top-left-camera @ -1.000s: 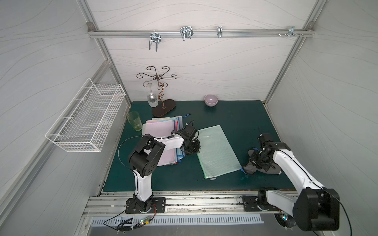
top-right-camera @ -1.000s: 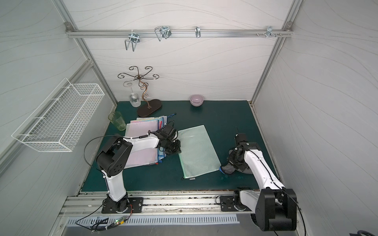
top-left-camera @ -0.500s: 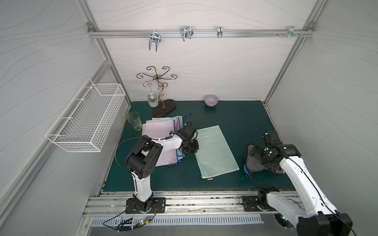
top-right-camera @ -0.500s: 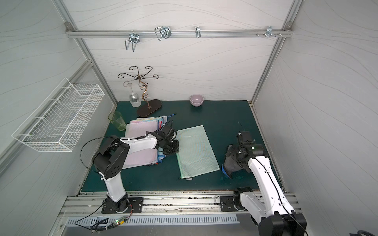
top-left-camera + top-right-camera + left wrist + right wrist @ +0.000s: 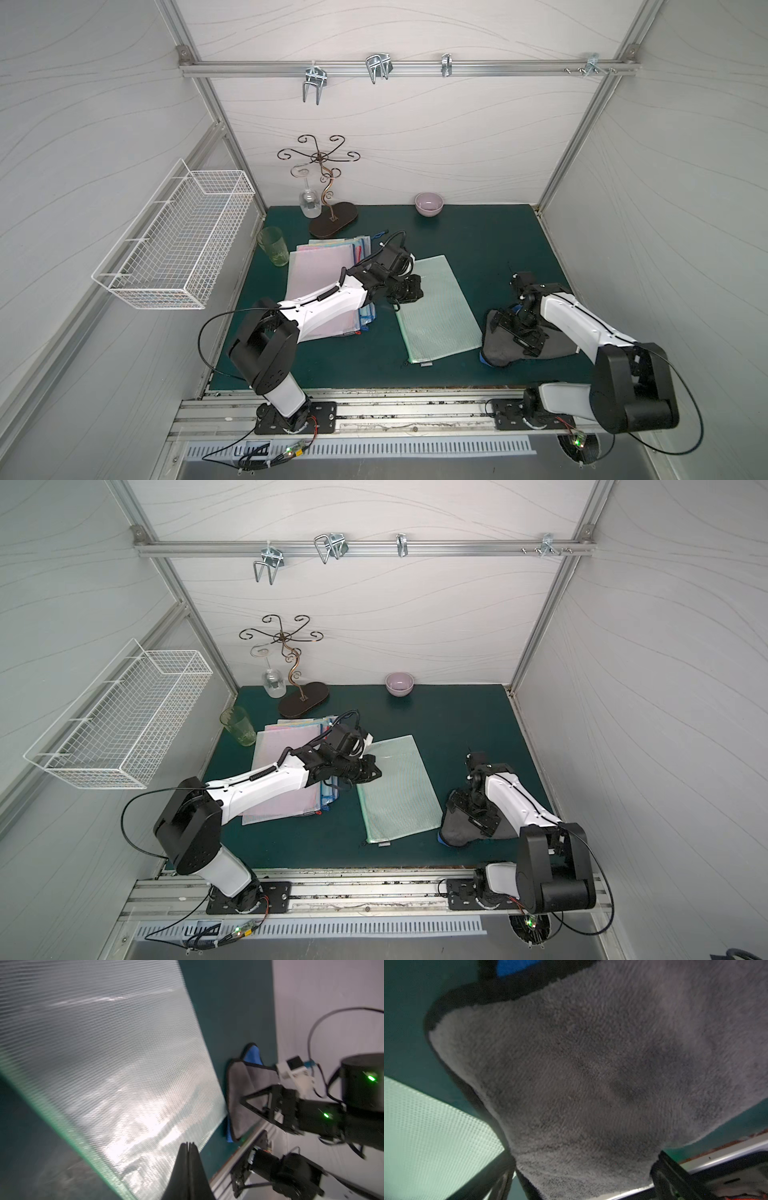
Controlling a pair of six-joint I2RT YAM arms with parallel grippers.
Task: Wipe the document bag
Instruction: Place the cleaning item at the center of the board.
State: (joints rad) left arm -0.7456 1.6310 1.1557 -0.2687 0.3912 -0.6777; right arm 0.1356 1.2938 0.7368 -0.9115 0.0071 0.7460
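Lying flat on the worktop (image 5: 478, 241), the green mesh bag (image 5: 436, 307) has the left hand (image 5: 409, 293) over its left edge, fingers pressed together on nothing. The right hand (image 5: 524, 338) sits spread wide over the grey cloth (image 5: 498, 351) just beside the bag, gripping nothing.

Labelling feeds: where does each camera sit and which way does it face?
Top views: high in front, looking down on the mat; left arm and right arm show.
Left wrist: on left arm, looking across the document bag to the cloth; shut jaws, right arm.
Right wrist: close above the cloth; open jaws.
All share document bag and cloth.
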